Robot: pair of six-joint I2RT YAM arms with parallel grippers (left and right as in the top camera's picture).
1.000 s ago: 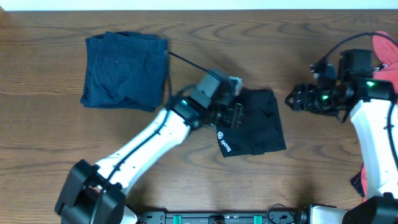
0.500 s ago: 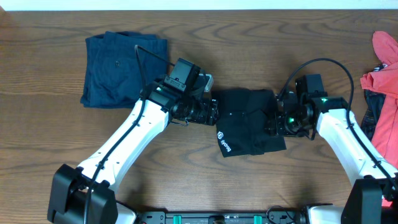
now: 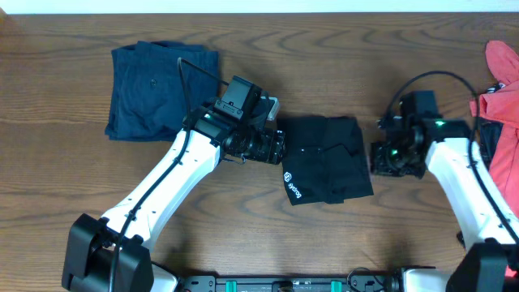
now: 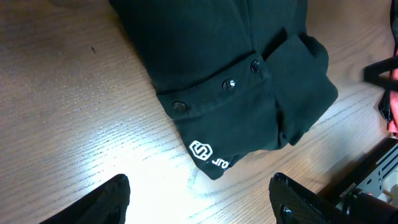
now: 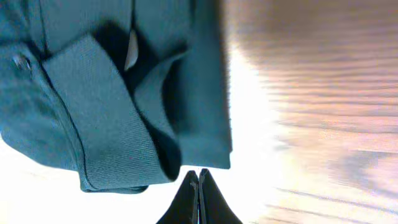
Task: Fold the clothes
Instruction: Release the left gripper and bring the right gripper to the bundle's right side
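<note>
1. Fabric packet: the black garment [image 3: 328,158] lies folded on the bench [image 3: 65,178]. The navy-blue shorts [image 3: 162,89] are well off its left side and the coral-red pieces [image 3: 499,89] well off its right.
2. The left gripper [image 3: 274,148] hangs just beside the garment's left edge, its fingers [image 4: 106,199] spread wide with nothing between them. The right gripper [image 3: 381,158] sits just off the right edge, its fingers [image 5: 189,199] pressed together on nothing.
3. The fold looks all but made, so the step in hand is judged to be tidying or shifting the packet. To do it well, come in low at an edge and take every layer, not only the top one. Close gently so the stack does not skew.
4. The packet is close to square, so its long axis is faint. It seems to run across the bench from one gripper to the other, slightly tilted. The white logo [image 4: 200,150] marks the near-left corner, the buttons [image 4: 229,84] line a band near it, and a ribbed band [image 5: 106,124] faces right.
</note>
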